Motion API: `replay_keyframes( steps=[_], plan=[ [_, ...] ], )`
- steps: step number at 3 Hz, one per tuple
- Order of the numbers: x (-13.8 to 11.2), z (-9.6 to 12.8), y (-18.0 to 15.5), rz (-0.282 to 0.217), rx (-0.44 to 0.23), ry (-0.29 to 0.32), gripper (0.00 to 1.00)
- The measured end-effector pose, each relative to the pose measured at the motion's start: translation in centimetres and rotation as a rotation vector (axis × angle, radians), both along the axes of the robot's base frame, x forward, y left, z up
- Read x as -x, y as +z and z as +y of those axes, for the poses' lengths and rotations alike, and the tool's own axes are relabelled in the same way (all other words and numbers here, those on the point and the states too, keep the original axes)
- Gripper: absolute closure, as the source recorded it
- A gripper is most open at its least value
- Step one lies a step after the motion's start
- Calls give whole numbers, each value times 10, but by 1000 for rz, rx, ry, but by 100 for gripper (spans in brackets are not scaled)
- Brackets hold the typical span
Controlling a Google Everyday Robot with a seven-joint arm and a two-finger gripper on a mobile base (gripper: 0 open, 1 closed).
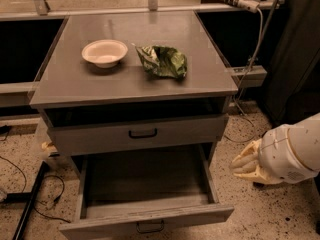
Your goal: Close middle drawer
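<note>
Standing pulled out, the middle drawer [190, 219] is seen left of the gripper [246, 164], which is nearly closed.

Single camera, high, fronting cabinet [135, 81], tilted down, fairly near; hand [242, 164] at lower-right frame edge.

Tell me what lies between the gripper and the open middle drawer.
Only speckled floor: in the camera view the gripper hangs right of the middle drawer, apart from it.
</note>
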State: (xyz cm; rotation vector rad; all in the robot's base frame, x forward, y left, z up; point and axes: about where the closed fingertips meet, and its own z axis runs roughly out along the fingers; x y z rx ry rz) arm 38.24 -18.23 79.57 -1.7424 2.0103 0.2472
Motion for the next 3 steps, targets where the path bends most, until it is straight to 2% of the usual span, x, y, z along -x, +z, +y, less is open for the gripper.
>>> replay_keyframes(
  steps=[1, 2, 3],
  plan=[
    [4, 11, -34, 54, -35, -8, 100],
    [8, 24, -97, 119, -64, -23, 100],
    [5, 34, -157, 127, -82, -38, 100]
  ],
)
